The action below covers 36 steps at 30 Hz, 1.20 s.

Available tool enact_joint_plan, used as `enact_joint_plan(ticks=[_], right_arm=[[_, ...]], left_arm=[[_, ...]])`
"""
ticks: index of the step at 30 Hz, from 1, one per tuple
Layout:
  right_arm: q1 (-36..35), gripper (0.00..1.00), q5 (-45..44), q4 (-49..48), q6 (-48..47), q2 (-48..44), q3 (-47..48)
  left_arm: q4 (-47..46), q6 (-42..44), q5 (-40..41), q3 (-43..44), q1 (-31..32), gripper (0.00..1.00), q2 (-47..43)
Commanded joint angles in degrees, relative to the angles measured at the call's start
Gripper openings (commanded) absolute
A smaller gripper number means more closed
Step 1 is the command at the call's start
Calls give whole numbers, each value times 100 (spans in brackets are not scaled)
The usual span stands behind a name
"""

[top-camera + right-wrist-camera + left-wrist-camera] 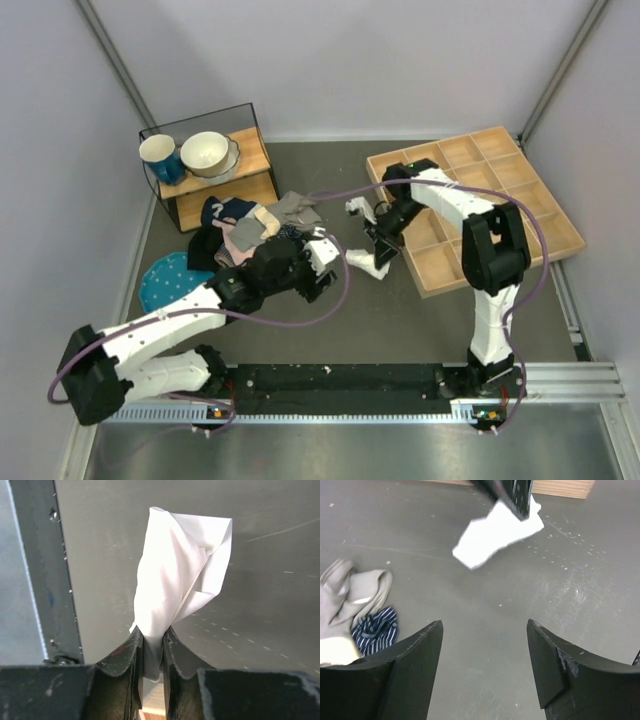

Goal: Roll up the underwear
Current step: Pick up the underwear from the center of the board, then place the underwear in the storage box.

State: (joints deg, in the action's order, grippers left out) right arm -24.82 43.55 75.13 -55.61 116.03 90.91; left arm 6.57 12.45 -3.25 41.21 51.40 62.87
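White underwear is pinched at one end by my right gripper, which is shut on it; the rest hangs above the grey table. In the right wrist view the cloth bunches out from between the closed fingers of the gripper. My left gripper is open and empty, well above the table just left of the cloth. In the left wrist view its jaws stand wide apart over bare table, with the white underwear ahead of them.
A pile of mixed garments lies behind the left arm; a beige piece and a striped one show at left. A wooden compartment tray sits at right. A shelf box holds a cup and bowls. A teal dotted cloth lies at left.
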Motion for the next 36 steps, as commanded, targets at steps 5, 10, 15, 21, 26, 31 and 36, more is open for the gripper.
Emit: enact_joint_plan(ticks=[5, 10, 15, 21, 26, 31, 36], right_arm=[[776, 0, -917, 941, -283, -599, 1516], [1294, 0, -1691, 1003, -520, -362, 1868], [1664, 0, -2140, 986, -678, 16, 1834], [1726, 0, -2272, 600, -845, 262, 1263], [1726, 0, -2342, 345, -960, 473, 744], [1726, 8, -2255, 37, -829, 640, 612], [1726, 26, -2149, -280, -486, 719, 813]], left_arm=[[1399, -199, -660, 396, -1000, 85, -951], [1672, -138, -633, 388, -1018, 99, -1242], [1760, -6, -300, 169, -1009, 99, -1322], [1874, 47, -326, 221, -1009, 99, -1163], [1874, 56, -387, 212, -1018, 99, -1146], [1892, 39, -343, 212, -1026, 99, -1102], [1892, 30, -300, 203, -1035, 99, -1084]])
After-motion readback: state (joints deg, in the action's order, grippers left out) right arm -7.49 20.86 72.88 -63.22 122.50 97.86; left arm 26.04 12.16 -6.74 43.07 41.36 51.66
